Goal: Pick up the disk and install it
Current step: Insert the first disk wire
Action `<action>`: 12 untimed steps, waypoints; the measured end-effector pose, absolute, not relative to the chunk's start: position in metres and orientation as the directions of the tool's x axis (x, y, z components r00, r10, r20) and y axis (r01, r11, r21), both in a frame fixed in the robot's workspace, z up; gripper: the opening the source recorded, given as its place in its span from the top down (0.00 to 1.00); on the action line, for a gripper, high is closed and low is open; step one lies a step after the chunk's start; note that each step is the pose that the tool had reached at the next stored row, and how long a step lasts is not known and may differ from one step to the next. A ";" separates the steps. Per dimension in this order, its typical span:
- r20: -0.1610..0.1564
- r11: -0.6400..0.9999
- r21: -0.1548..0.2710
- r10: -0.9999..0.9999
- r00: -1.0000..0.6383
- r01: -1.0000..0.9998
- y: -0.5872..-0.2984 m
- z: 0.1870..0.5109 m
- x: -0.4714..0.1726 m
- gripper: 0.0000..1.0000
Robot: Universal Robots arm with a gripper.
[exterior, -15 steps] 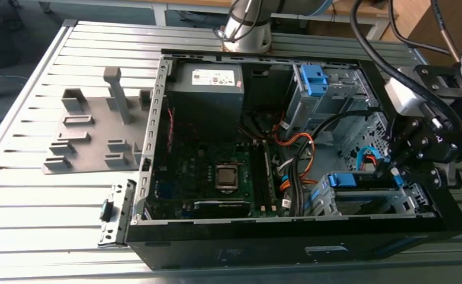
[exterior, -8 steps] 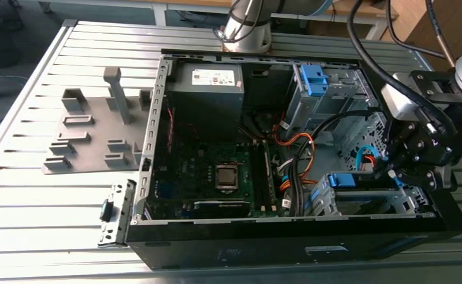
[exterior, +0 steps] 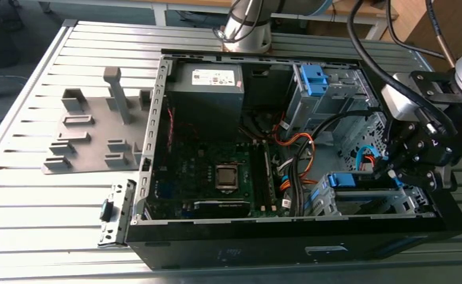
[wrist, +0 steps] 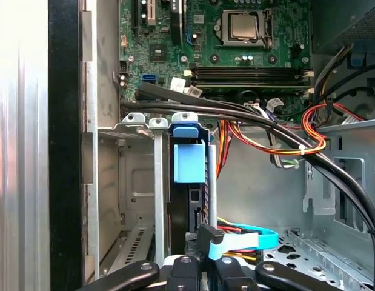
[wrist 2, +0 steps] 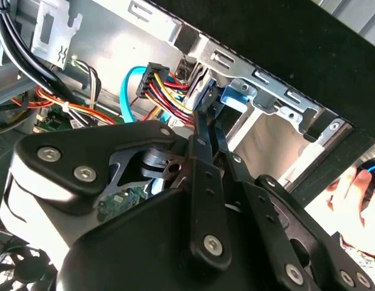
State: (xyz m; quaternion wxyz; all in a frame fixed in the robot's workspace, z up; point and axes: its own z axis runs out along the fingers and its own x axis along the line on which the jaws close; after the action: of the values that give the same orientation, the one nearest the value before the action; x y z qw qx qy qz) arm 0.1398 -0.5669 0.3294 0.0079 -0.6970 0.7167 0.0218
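Noted fingers (wrist 2: pixel 199 142) of gripper (wrist 2: pixel 205 108) clenched together, gripping nothing visible, tips just beside disk (wrist: pixel 189 162). Found disk standing on edge inside cage (wrist: pixel 137 126), its blue carrier tab at cage's rim. Spotted cables (wrist: pixel 248 114) running just beside that rim. Judged risks: jamming disk askew in cage through an off-line push; snagging cables.
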 end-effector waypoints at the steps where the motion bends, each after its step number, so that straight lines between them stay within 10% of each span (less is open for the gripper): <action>1: -0.042 0.027 0.020 -0.999 -0.028 -0.999 -0.567 0.329 0.140 0.84; 12: -0.046 0.027 0.020 -0.999 -0.028 -0.999 -0.567 0.340 0.140 0.70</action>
State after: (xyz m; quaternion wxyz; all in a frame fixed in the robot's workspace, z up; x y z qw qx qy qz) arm 0.1398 -0.5670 0.3404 0.0095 -0.6970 0.7166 0.0235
